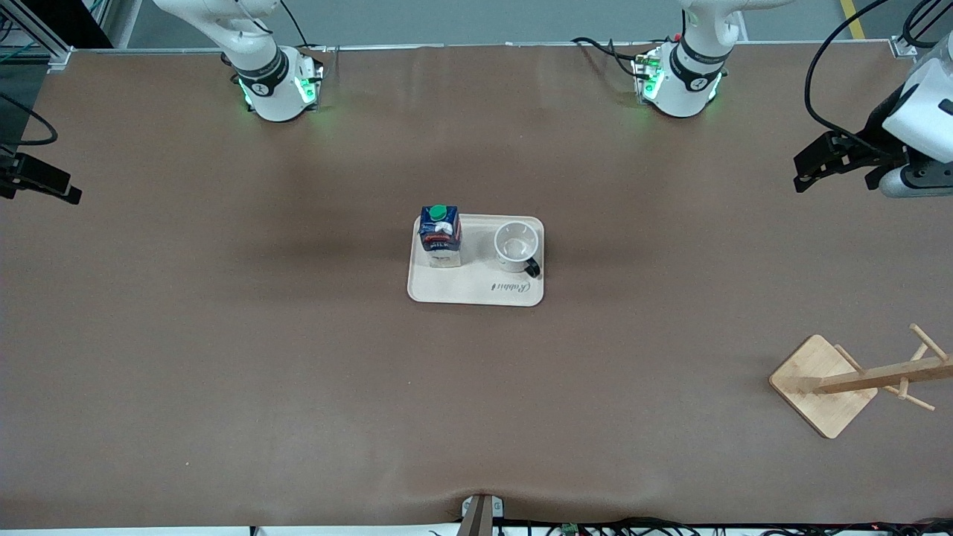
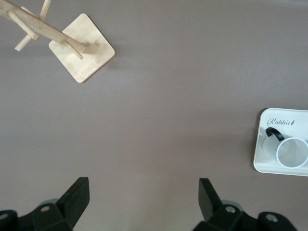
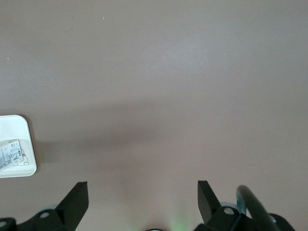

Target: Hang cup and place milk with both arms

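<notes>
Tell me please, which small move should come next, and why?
Probably the left gripper, open over bare table at its own end, should move toward the cup. The cup stands upright on the tray beside the milk, and the rack is empty. The right gripper waits, open.

Robot body, two arms. Left arm (image 1: 696,63): glossy white rounded shell, black ring band at the lower joint bearing a small white mark, base lit green at its sides. Black cables trail from the base at roughly 9 o'clock. Right arm (image 1: 260,63): same white shell, same black band and mark, green glow at the base.

Left gripper (image 1: 808,175): matte black, angular, mounted on a white wrist block with a grey cylinder beneath; a black cable loops above it. Fingers (image 2: 77,192): black, wedge-shaped, with small round silver screws.

Right gripper (image 1: 63,190): black, partly cut off by the edge.
</notes>
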Controlling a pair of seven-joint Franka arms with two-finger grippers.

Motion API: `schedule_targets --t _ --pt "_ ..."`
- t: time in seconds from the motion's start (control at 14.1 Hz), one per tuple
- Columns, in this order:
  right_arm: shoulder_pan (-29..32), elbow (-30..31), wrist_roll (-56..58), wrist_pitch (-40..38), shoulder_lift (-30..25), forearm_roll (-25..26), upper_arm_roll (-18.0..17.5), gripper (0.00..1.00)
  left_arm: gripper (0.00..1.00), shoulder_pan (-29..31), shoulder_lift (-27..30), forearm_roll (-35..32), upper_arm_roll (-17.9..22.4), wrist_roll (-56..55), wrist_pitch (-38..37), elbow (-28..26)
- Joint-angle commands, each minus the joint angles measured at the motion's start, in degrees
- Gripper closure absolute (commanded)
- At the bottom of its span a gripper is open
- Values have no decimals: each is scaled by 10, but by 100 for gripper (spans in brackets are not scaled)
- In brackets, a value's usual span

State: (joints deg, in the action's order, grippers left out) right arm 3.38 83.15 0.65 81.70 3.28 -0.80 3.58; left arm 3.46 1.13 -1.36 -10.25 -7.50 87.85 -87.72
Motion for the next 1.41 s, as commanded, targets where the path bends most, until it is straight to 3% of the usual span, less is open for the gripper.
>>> schedule_targets --t 0.0,0.78,0.92,1.34 --pt "3 -14 7 -7 6 -2 -1 0 0 3 -3 -12 -3 6 5 11" --pt "5 -14 7 -7 6 -3 -1 0 0 -9 -20 -6 -12 -9 5 3" --pt "4 -14 6 -7 6 -2 -1 0 0 -14 -26 3 -18 -29 17 -21" --pt "5 -14 8 -7 6 -2 -1 0 0 -50 -29 14 -80 -197 158 -138"
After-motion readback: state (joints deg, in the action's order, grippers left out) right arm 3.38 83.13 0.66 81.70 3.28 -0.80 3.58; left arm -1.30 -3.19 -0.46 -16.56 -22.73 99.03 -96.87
